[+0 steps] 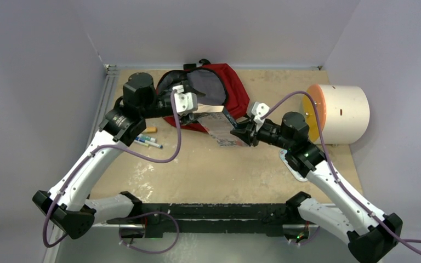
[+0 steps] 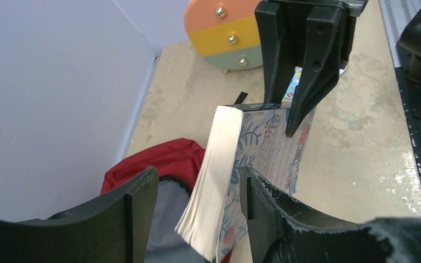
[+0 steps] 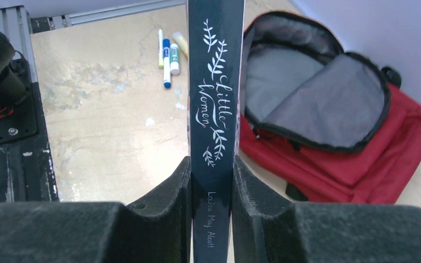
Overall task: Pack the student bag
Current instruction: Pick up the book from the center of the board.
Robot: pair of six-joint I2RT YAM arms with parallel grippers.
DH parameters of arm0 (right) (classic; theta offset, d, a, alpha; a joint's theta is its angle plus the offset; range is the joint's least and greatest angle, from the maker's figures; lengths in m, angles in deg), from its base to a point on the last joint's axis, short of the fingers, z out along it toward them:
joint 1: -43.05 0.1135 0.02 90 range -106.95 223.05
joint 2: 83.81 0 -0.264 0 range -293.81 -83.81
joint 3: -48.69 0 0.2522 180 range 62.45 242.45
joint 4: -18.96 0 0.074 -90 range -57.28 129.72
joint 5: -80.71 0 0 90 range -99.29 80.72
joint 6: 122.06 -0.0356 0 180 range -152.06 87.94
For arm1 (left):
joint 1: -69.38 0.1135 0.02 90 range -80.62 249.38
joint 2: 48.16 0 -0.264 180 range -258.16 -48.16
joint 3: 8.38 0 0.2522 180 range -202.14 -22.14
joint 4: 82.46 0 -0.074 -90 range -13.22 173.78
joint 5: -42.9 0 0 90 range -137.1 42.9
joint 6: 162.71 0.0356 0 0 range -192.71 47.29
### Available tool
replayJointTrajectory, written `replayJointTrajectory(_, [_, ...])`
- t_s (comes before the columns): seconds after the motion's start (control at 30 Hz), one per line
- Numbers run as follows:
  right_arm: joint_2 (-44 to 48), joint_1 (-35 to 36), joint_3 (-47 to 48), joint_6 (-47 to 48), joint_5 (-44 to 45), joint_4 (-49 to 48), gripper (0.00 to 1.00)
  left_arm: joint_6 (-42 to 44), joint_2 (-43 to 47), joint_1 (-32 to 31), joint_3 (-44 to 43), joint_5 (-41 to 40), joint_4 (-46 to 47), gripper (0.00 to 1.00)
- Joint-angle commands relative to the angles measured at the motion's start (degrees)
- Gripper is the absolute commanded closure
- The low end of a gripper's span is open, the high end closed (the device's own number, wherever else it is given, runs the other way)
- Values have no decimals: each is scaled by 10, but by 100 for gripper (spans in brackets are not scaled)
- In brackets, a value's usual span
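Student bag: dark-red backpack (image 3: 356,159) lying flat at the far side of the table (image 1: 225,170). Its main compartment is unzipped and shows grey lining, with the flap folded partly over the mouth. Nothing is visible inside.
Book: paperback (image 3: 215,82) titled "Little Women", spanning between the two grippers just beside the bag's near edge and not yet in it.
Right gripper (image 3: 211,167): narrow, clamped across the spine at one end of the book.
Left gripper (image 2: 194,186): wide. Its fingers (image 2: 137,203) stand either side of the book's other end, and a gap shows on the page-edge side, so it has no grip there.
Risk 1: a drop or sag during the exchange, likely if the right gripper lets go before the left one has closed on the block of pages.
Risk 2: splaying pages. The loose corner fans out in the left wrist view, and a squeeze on only part of the block could crease pages or let the cover slide.
Risk 3: snagging on the soft rim or flap, which may fold inward and close the mouth as the book is pushed in.
Pose, left arm (image 1: 96,159): stretched forward and inward, wrist at the bag's near-left edge, fingers pointing toward the other gripper.
Pose, right arm (image 1: 329,181): elbow bent outward, forearm aimed left at the bag.
Bystanders: markers (image 3: 166,52) and cream cylinder (image 1: 342,112), both well apart from the book.
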Motion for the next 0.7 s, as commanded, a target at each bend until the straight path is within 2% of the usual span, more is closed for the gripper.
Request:
replayJointTrajectory(0.0, [0, 5, 31, 64, -44, -91, 100, 44, -11, 0, -39, 67, -58, 45])
replayJointTrajectory(0.2, [-23, 7, 64, 123, -66, -54, 100, 33, -21, 0, -42, 112, -83, 45])
replayJointTrajectory(0.37, [-31, 9, 79, 134, -70, -41, 100, 23, -35, 0, -47, 137, -104, 45])
replayJointTrajectory(0.67, [-24, 9, 82, 206, -122, 4, 100, 6, -41, 0, -38, 105, -76, 44])
